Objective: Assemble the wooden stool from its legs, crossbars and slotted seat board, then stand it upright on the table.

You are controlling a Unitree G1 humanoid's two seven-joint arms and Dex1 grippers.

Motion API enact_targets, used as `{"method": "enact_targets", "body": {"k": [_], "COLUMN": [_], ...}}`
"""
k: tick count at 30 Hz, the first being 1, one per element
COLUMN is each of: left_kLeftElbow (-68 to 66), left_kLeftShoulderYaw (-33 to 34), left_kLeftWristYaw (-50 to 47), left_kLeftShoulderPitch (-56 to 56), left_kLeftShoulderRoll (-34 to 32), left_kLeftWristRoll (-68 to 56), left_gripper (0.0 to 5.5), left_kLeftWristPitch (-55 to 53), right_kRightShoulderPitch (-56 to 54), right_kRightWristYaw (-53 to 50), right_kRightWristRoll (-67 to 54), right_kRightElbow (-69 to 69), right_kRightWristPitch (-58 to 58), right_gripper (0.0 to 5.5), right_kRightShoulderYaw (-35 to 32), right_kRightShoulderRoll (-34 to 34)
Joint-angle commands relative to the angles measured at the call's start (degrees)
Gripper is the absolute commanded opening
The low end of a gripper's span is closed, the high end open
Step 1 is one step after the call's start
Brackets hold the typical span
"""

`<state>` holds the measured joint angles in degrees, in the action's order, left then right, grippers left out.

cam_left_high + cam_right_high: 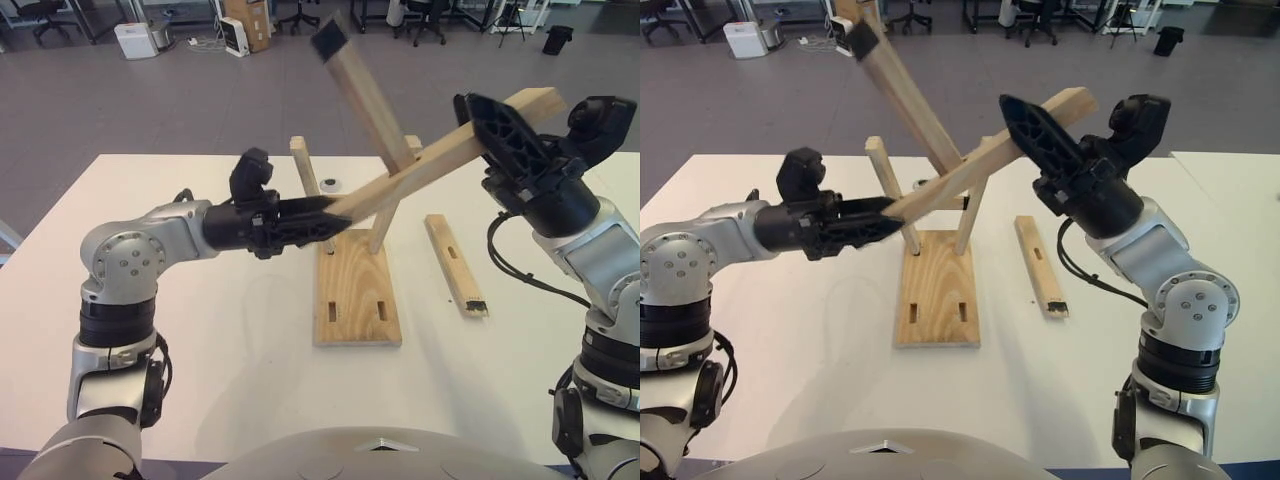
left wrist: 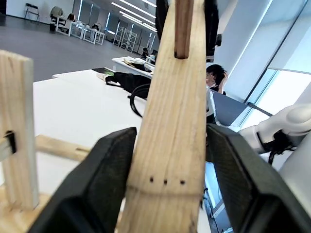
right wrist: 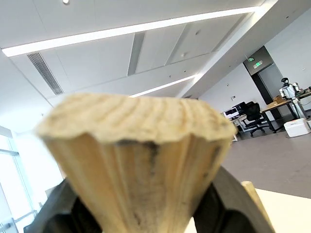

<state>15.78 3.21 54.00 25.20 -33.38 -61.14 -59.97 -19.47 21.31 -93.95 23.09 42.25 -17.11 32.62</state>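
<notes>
**Head view.** A white worktop [image 1: 200,330] stands in a room with a grey floor [image 1: 150,100]. Office chairs [image 1: 430,20] and a cardboard box [image 1: 250,20] lie far behind. The slotted seat board [image 1: 357,290] lies flat at centre. Two standing legs [image 1: 305,170] rise from its far end. A loose leg [image 1: 455,262] lies just right of the board. The left hand [image 1: 325,212] is closed on the lower end of a slanting leg [image 1: 440,155], raised above the board. The right hand [image 1: 500,130] is closed on the leg's upper end. A black-tipped bar [image 1: 365,90] meets the leg at mid-length and points up and far.

**Left wrist view.** Both black fingers [image 2: 97,189] press the sides of the leg. Windows [image 2: 286,48] line the room's wall.

**Right wrist view.** The leg's end grain sits between dark fingers [image 3: 63,208], under a ceiling [image 3: 97,48] with light strips [image 3: 146,24].
</notes>
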Motion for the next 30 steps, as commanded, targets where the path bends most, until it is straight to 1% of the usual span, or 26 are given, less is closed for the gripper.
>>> {"method": "enact_targets", "body": {"k": [1,3,4,5,7,9,13,17,20,30], "left_kLeftElbow": [-4.50,-7.27,-9.66,-11.97,-16.26,-18.97,-21.61,-22.36,-23.44,-24.25], "left_kLeftShoulderYaw": [-2.54,-3.02,-3.16,-2.88,-2.37,-2.32,-1.94,-2.46,-1.94,-1.34], "left_kLeftWristYaw": [3.86,6.79,7.52,7.35,4.24,0.39,-4.67,-5.44,-4.85,-4.96], "left_kLeftShoulderPitch": [-7.44,-12.10,-14.40,-16.43,-17.75,-16.99,-16.23,-16.67,-15.74,-15.55], "left_kLeftShoulderRoll": [-4.96,-7.00,-7.42,-7.14,-4.23,-0.65,4.91,7.31,7.53,8.36], "left_kLeftWristRoll": [8.99,12.42,15.01,17.48,22.67,26.34,29.91,31.14,31.46,31.63], "left_gripper": [3.01,3.01,3.01,3.01,3.01,3.01,3.01,3.01,3.01,3.01], "left_kLeftWristPitch": [6.04,9.10,11.90,14.96,22.32,27.85,33.72,35.18,35.10,36.00], "right_kRightShoulderPitch": [0.12,0.95,1.91,3.47,6.33,7.69,8.16,6.84,6.73,8.23], "right_kRightWristYaw": [4.16,6.30,8.52,12.14,20.62,26.98,35.43,38.29,40.36,43.96], "right_kRightWristRoll": [4.92,7.08,9.59,14.59,25.06,32.01,42.12,45.57,46.97,47.09], "right_kRightElbow": [-1.62,-1.62,-1.26,-0.56,1.14,1.64,-0.23,-1.63,-2.45,-1.66], "right_kRightWristPitch": [0.85,1.19,1.61,1.20,-2.41,-5.68,-11.15,-13.99,-14.67,-13.21], "right_gripper": [2.09,2.09,2.09,2.09,2.08,2.07,2.07,2.07,2.07,2.07], "right_kRightShoulderYaw": [-2.11,-2.44,-1.72,0.18,3.97,7.34,11.97,13.22,14.04,13.84], "right_kRightShoulderRoll": [4.38,5.87,7.09,9.09,11.67,12.65,12.85,10.58,10.24,10.42]}}
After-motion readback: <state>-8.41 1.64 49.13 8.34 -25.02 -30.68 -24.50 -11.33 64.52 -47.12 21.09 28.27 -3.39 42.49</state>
